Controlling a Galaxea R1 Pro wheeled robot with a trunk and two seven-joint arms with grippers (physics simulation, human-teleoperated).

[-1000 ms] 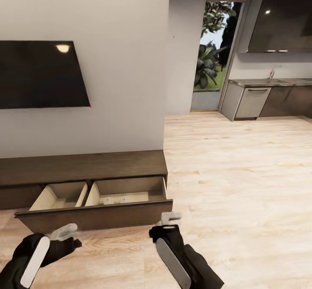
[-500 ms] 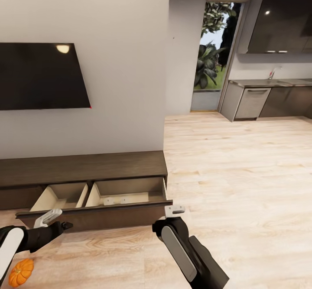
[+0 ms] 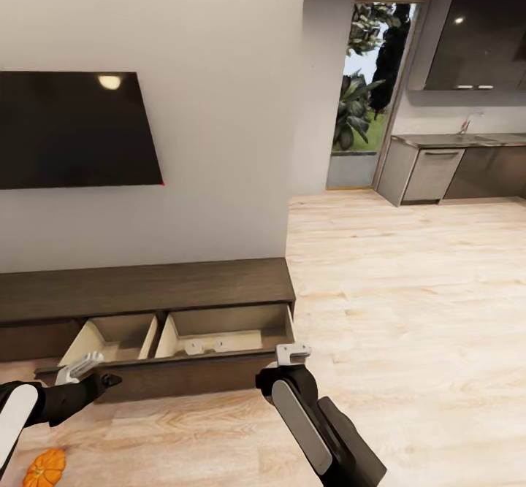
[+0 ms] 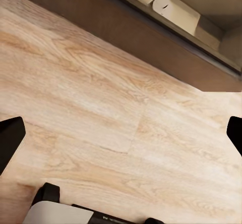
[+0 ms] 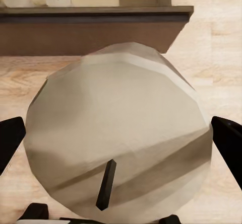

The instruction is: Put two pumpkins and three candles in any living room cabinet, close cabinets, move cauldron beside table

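Nearest me, a pumpkin [image 3: 45,468] lies on the floor [image 3: 409,312] by my left arm. My right gripper [image 3: 293,354] has its jaws clenched on a candle [image 5: 118,133], held just before the open drawer's front edge. My left gripper [image 3: 82,367] hangs over bare floor with its jaws released, holding nothing. Beyond them the cabinet [image 3: 146,293] has its drawer [image 3: 183,341] pulled out, and two candles [image 3: 207,346] sit inside its right compartment. Farther off a dark TV [image 3: 73,129] hangs on the wall.
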